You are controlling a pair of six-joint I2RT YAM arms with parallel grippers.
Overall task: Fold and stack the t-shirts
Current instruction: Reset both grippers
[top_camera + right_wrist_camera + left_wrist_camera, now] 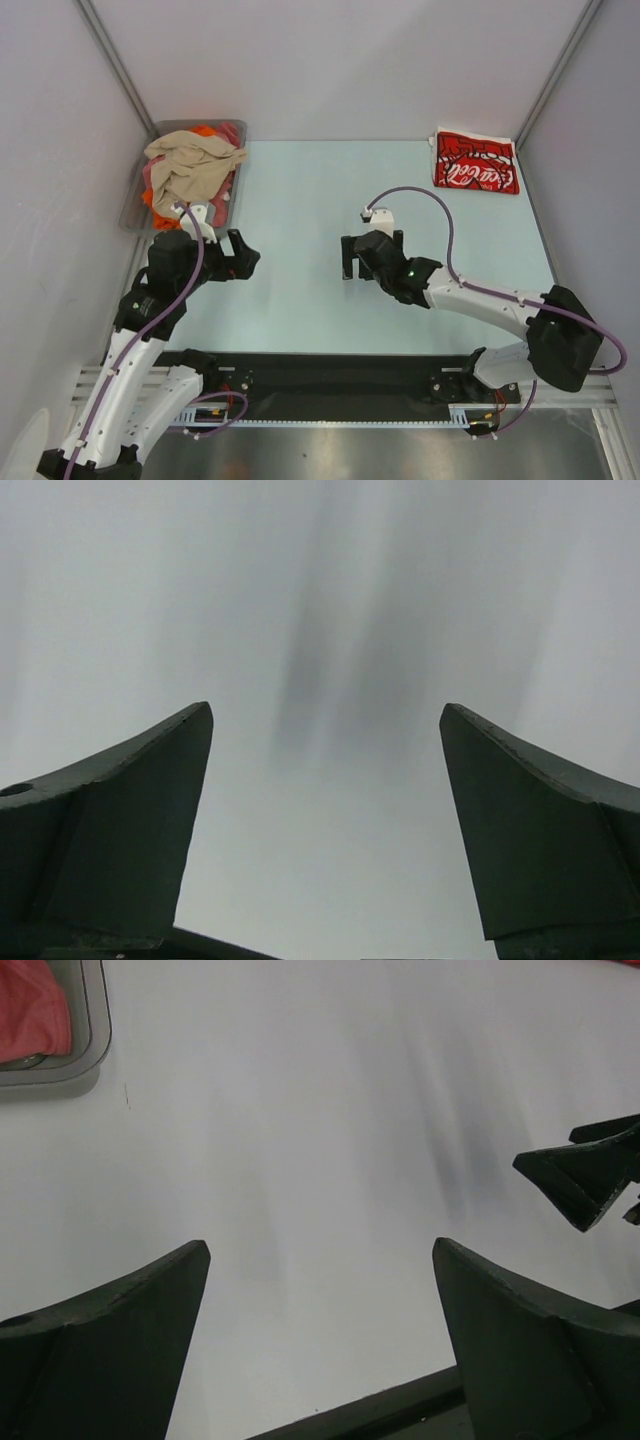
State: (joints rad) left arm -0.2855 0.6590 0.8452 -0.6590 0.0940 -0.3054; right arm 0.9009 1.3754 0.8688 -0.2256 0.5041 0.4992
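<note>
A crumpled beige t-shirt (190,165) lies on top of a loose heap, with an orange t-shirt (205,131) and a pink-red t-shirt (35,1010) showing under it, all in the grey tray (133,210) just beyond and slightly left of the left end effector (243,256). A folded Coca-Cola t-shirt (476,160), red print up with a white edge showing, lies flat well ahead and right of the right end effector (366,250). Both end effectors hang over the bare pale surface (300,190), fingers spread wide and holding nothing
</note>
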